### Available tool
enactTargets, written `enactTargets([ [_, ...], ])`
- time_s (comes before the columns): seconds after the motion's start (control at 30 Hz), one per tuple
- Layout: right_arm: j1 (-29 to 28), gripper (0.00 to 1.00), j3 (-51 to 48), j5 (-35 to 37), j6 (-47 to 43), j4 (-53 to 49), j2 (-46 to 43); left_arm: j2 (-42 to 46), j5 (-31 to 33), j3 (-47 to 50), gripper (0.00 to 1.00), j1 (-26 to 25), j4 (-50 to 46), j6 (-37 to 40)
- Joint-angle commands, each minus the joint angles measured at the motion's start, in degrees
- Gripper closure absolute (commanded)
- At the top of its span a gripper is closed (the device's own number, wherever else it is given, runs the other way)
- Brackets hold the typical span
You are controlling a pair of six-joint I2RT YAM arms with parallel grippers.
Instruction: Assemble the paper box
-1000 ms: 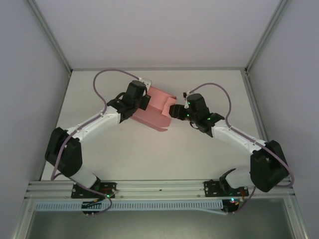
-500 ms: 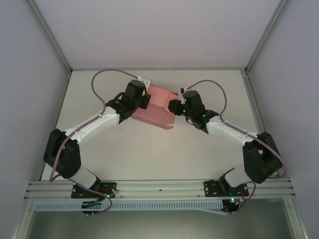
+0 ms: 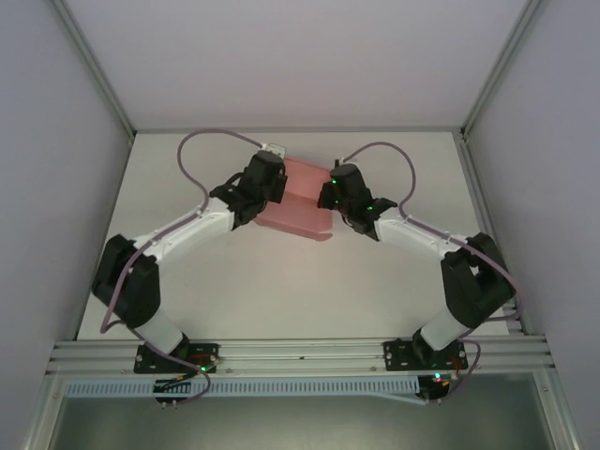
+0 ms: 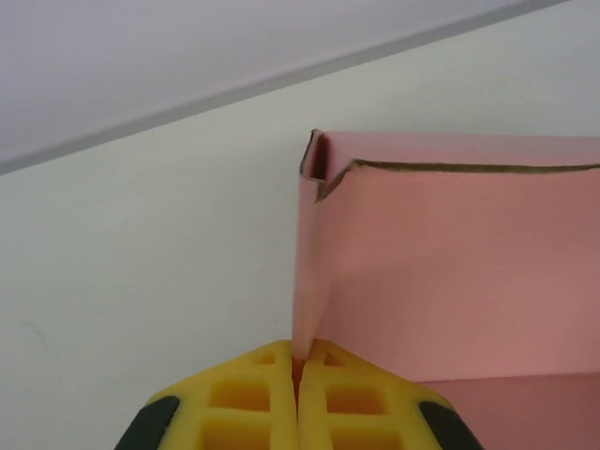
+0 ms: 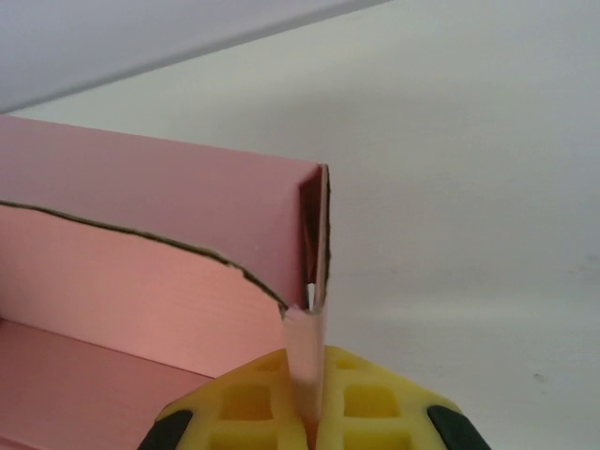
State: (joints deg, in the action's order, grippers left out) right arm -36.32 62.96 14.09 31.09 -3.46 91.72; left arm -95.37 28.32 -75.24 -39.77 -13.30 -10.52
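Both wrist views show plainly what overhead blurs: left tool (image 4: pixel 297 364) and right tool (image 5: pixel 309 375) each pinching a paper box (image 3: pixel 296 212) wall.

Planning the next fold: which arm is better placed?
Probably right: left pincer and right pincer each clamp a paper box end wall, but the protruding near tab lies beside the right.

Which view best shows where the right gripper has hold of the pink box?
Right wrist: the right gripper is shut on a thin end wall of the paper box, at its corner. From the top external view the wrist hides that pinch. The left wrist view shows the opposite end, pinched by the left gripper.
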Motion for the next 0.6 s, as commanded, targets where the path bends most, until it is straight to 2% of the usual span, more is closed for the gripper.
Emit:
enactTargets([
  [0.0,0.0,1.00,7.1,28.1,0.1,-20.1,3.5,-6.5,24.6,-6.8,1.00,3.0,-12.1,-8.4],
  [0.03,-0.1,1.00,8.0,32.3,0.6,-22.7,3.8,-8.3,26.7,-8.8,1.00,4.2,-16.8,-11.7],
  [0.1,0.2,0.99,7.9,36.1,2.1,-24.9,3.1,-10.6,30.2,-10.2,1.00,6.6,-22.4,-16.7],
  [0.17,0.6,1.00,5.4,35.2,1.8,-21.2,0.8,-11.6,34.3,-10.7,1.00,7.8,-27.5,-22.5],
  [0.23,0.6,1.00,2.3,32.8,1.1,-15.8,-1.2,-12.8,35.3,-11.6,1.00,8.3,-30.8,-26.3],
  [0.33,0.0,1.00,3.1,32.8,0.9,-16.3,-0.5,-15.8,37.6,-16.1,1.00,7.5,-38.2,-32.3],
  [0.43,-0.6,1.00,4.4,32.5,-0.6,-16.3,1.2,-17.4,37.2,-18.9,1.00,5.6,-39.6,-30.9],
  [0.57,-0.6,0.98,4.8,30.6,-0.9,-14.8,3.0,-12.8,28.6,-15.1,1.00,2.4,-28.5,-21.0],
])
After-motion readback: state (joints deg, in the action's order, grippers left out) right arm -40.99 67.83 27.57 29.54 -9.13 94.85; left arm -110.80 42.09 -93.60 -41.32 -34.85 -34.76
